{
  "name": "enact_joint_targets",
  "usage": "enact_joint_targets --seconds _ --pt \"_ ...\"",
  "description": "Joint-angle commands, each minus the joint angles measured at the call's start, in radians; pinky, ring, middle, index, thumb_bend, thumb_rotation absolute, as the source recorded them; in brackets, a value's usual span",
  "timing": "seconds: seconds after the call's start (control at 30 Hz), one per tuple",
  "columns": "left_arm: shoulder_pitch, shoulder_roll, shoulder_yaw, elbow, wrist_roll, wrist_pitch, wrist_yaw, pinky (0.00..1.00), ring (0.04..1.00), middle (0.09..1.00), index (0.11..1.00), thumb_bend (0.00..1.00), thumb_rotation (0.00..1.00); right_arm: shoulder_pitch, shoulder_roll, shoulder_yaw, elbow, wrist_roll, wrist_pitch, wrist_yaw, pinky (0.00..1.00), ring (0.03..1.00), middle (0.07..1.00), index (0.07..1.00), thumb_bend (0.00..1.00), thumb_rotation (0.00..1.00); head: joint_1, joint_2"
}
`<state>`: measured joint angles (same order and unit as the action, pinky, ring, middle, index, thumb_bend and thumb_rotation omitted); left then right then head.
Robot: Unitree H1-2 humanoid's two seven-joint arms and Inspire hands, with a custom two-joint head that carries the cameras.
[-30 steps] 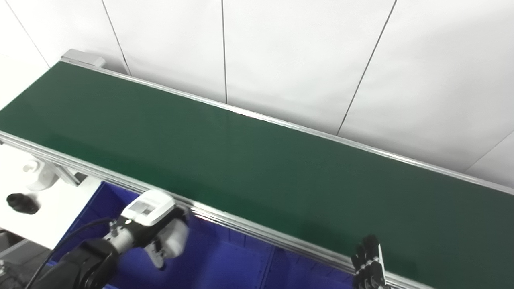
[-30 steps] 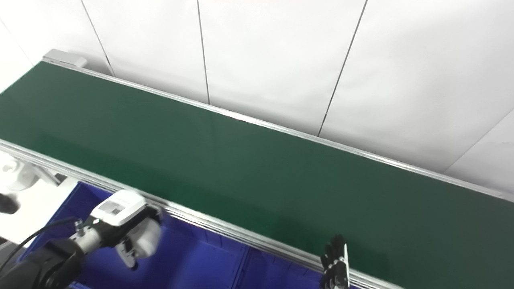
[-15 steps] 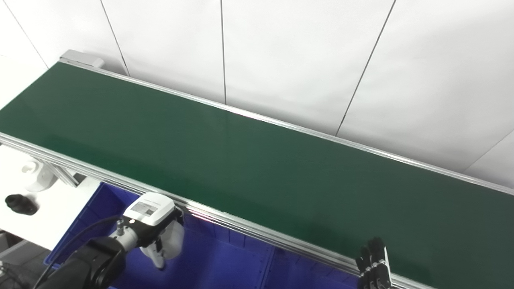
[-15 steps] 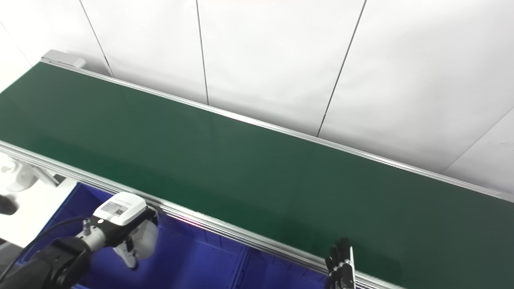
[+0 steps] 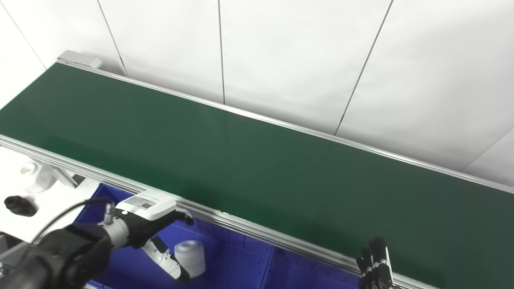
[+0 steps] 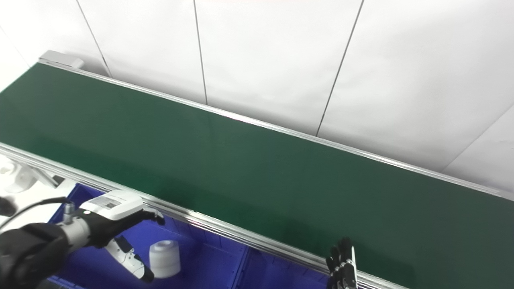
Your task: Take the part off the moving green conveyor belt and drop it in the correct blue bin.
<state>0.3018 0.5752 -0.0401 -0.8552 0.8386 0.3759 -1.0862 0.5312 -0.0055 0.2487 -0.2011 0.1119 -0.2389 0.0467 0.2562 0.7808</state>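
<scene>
Nearest to me, my left hand (image 5: 148, 224) hung over the deep blue plastic bin (image 5: 225, 265), its fingers (image 5: 166, 257) spread and pointing down, holding nothing. Just beside those fingers the small white cylindrical plastic part (image 5: 189, 257) stood upright inside the bin, apart from the hand as far as I could see, in the compartment at the left of a moulded divider. At the bottom right edge only the dark fingertips of my right hand (image 5: 375, 269) poked into view, held upright and close together against the near rail; I could not tell whether that hand was closed or not. To the left, on the white tabletop (image 5: 52, 208), lay a small black knob-shaped piece (image 5: 17, 204) and, a little farther back, a white rounded piece (image 5: 34, 178), well apart from the bin. Beyond the bin ran the silver aluminium near rail (image 5: 241, 226) of the conveyor, and past it the long dark green conveyor belt (image 5: 249, 168) stretched diagonally, bare of parts. Behind it stood the white panelled wall (image 5: 281, 60)
</scene>
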Motion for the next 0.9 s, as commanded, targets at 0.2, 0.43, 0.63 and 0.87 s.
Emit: enact_joint_targets --seconds 0.2,0.43,0.63,0.87 --pt "-0.022 -0.045 0.291 -0.071 -0.941 0.094 0.037 0.77 0.841 0.865 0.861 0.82 0.78 0.025 0.008 0.003 -0.05 -0.002 0.014 0.01 0.97 0.977 1.0 1.0 0.8 1.0 -0.094 0.036" --pt "0.097 -0.317 0.23 0.038 -1.342 0.094 0.44 0.8 0.803 0.846 0.928 0.92 0.9 0.058 0.069 0.056 -0.081 -0.085 0.028 -0.027 0.93 0.952 0.982 0.999 0.85 0.97 -0.392 0.085" --pt "0.172 -0.52 0.183 0.152 -0.929 -0.188 0.524 1.0 0.994 0.997 1.0 0.86 0.88 0.088 0.156 0.121 -0.08 -0.201 0.009 -0.095 0.95 0.953 0.986 0.991 0.86 1.0 -0.588 0.104" --pt "0.241 -0.576 0.073 0.265 -0.756 -0.459 0.636 1.0 1.0 1.0 1.0 0.74 0.95 0.121 0.217 0.153 -0.098 -0.328 0.013 -0.183 0.99 0.978 1.0 0.991 0.86 1.0 -0.678 0.117"
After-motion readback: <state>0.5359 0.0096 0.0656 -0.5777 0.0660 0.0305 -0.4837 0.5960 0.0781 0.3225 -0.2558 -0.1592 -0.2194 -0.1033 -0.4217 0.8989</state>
